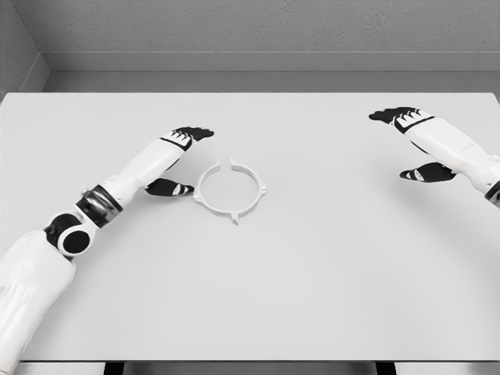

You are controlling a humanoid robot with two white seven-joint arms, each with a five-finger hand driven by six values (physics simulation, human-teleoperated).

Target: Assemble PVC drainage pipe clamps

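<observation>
White plastic pipe clamp ring (230, 190) lies flat on our white table (312, 273). Our left hand (178, 160) brackets its left edge, fingers spread and empty, seemingly poised to grasp. Our right hand (414, 141) hovers far right, open, holding nothing.

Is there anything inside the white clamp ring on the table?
Inside the clamp ring only bare white table shows; no pipe or other part sits in it. The ring lies flat, so whatever its thin rim covers cannot be seen. The left hand is just beside it, outside the ring.
</observation>
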